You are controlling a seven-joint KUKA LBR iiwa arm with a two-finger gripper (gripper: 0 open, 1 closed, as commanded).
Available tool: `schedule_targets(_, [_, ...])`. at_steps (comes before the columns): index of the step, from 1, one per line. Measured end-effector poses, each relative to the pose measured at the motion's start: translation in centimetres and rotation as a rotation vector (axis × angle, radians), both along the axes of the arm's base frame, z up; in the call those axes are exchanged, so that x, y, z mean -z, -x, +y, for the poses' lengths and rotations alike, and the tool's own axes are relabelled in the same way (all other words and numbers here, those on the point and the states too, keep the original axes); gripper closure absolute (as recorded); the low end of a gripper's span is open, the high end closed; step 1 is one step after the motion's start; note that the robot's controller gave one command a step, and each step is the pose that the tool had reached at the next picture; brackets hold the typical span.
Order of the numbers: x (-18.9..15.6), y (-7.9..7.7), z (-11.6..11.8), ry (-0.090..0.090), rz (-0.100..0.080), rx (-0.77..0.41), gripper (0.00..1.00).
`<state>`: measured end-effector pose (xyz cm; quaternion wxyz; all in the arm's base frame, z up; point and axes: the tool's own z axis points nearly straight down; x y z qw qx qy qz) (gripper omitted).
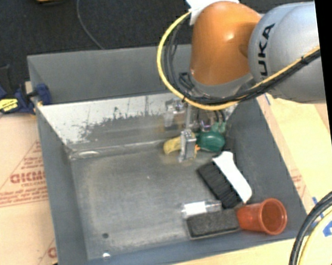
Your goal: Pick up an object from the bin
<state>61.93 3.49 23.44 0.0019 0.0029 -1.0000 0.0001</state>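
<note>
Hanging low near the far wall of the grey bin, the claw sits under the arm's orange cover. Whether it is apart, together or clamped on something cannot be told, since the wrist hides most of it.

Just to the claw's right, touching or nearly touching it, lies a green rounded item. It is dark glossy green and bulb-shaped, with a small orange part on the side towards the claw. Its top is hidden under the wrist, so its long axis and the way it points cannot be told.

Just to the claw's left is a yellow curved piece. It is small and pale, and its long axis runs roughly left to right.

Nearer the camera and a little to the claw's right lies a black brush with a white back, its long axis running diagonally away from the claw. Beyond the brush, well apart from the claw, are a dark grey block, a small white and silver part just beside the block, and an orange cup on its side, its mouth turned to the right.
</note>
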Motion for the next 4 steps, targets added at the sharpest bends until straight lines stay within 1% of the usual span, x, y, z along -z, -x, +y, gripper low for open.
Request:
schedule_targets(1, [-0.5, -0.1, 0.0, -0.001, -0.008, 0.001, 0.00])
schedule_targets(2, [13.8, -3.2, -4.5, -0.001, -0.015, 0.037, 0.00])
schedule_targets(3, [16.3, -2.4, -5.1, -0.006, -0.021, 0.346, 0.00])
schedule_targets(4, [13.3, -3.5, -10.1, 0.000, -0.020, 0.180, 0.00])
